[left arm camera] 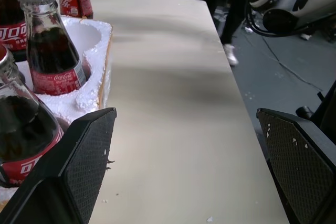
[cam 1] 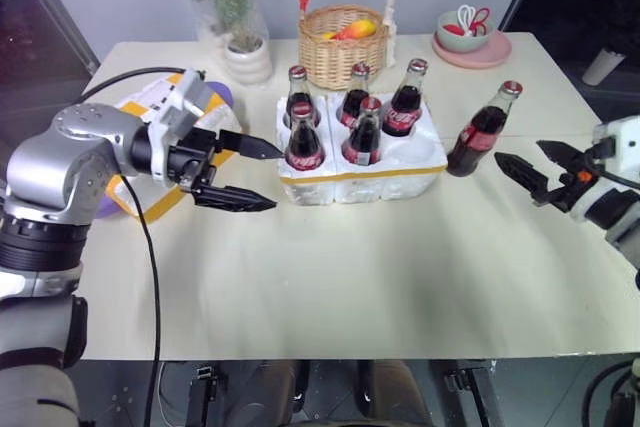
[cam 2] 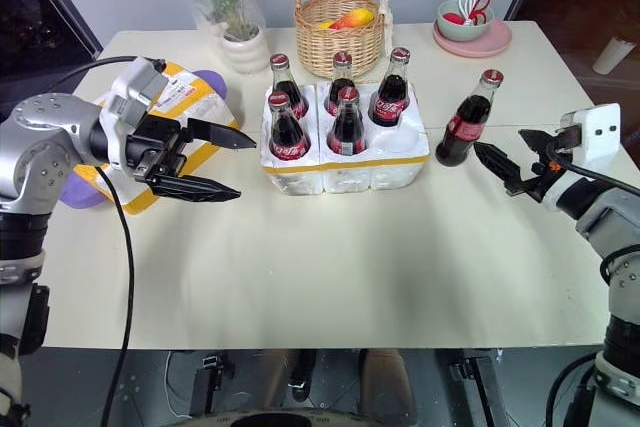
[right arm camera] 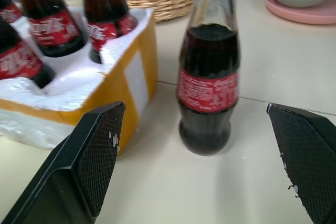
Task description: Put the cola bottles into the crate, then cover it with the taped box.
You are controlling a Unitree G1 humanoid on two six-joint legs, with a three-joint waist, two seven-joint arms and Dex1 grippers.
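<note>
Cola bottles point(cam 1: 355, 117) stand in the crate point(cam 1: 362, 175) on the cream table point(cam 1: 350, 277).

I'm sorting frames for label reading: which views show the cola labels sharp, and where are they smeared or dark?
Left eye view: red labels on the small glass cola bottles in the low white foam crate are small but crisp. Right wrist view: the lone bottle on the cream table is softly blurred, its script smeared. Left wrist view: the nearest bottle is dark, its label cut off.
</note>
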